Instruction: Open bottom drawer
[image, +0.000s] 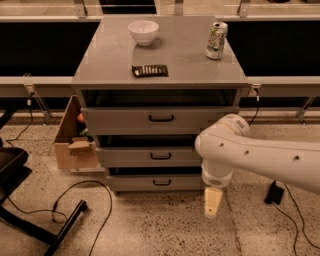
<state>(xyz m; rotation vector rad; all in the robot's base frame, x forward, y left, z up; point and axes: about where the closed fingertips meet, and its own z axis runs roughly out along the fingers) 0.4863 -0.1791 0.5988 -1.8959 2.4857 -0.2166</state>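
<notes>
**Single-arm robot beside a three-drawer cabinet, gripper low at the right corner**

A grey metal cabinet (107, 60) with three stacked drawers stands at the centre of the view. The bottom drawer (135, 183), a grey metal drawer with a flat front and a small black bar handle (161, 182), is the lowest and narrowest front, just above the speckled stone floor (150, 230). A dark band shows above its front. Above it, at 12 o'clock, are the mid-sized grey drawer front (130, 156) and the widest grey drawer front (120, 120), each with its own black handle.

The white, rounded robot arm (260, 155) enters from 3 o'clock and covers the right ends of the two lower fronts. The cream-coloured gripper (213, 201) hangs pointing down from the wrist, at 4 o'clock from the bar handle, just beside the right end of the bottom drawer and close to the floor. It does not touch the handle. Whether it is spread or pressed together cannot be told.

On the cabinet top stand a white round bowl (143, 31) at 11 o'clock, a green-and-white drink can (216, 40) at 1 o'clock, and a flat dark packet (149, 70) near the front edge. A brown cardboard box (72, 150) sits at 9 o'clock from the cabinet. Black cables (95, 187) trail across the floor at 7 o'clock.
</notes>
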